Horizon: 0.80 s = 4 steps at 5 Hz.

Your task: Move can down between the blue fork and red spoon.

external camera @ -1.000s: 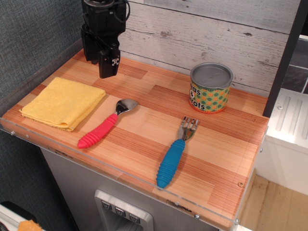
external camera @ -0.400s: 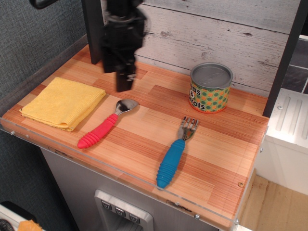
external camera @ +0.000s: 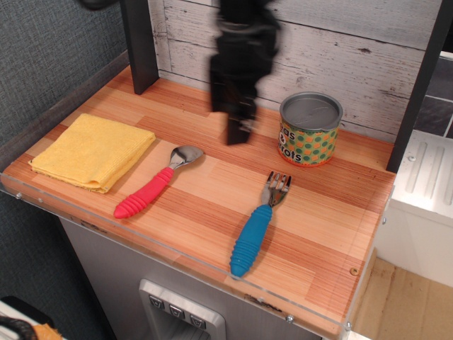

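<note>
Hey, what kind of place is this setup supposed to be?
Probably a mock kitchen counter for robot trials: a wood-pattern countertop against a whitewashed plank wall, set with a can, a red spoon, a blue fork and a yellow cloth.

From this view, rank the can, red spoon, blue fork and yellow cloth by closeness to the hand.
Measured from the hand:
1. can, just to its right
2. red spoon, front-left
3. blue fork, front
4. yellow cloth, far left
</note>
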Each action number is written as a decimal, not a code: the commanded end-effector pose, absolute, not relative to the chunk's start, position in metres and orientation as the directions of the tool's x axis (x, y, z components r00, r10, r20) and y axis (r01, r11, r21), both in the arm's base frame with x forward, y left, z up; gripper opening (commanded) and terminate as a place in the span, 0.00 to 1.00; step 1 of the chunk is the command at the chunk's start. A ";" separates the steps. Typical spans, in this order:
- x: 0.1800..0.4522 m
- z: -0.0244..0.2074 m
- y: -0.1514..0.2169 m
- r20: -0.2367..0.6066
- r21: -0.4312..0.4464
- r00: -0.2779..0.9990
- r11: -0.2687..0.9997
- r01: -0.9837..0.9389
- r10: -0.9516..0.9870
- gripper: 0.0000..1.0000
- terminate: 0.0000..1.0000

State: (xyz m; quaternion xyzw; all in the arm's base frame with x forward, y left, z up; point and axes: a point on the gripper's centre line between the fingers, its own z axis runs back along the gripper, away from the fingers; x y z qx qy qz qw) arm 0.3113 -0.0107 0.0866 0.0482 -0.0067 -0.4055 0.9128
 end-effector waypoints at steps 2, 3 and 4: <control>0.328 0.107 -0.106 0.009 0.177 0.455 0.449 0.876 -0.891 1.00 0.00; 0.343 0.100 -0.114 0.072 0.231 0.354 0.361 0.904 -0.933 1.00 0.00; 0.353 0.095 -0.114 0.101 0.277 0.314 0.329 0.903 -0.944 1.00 0.00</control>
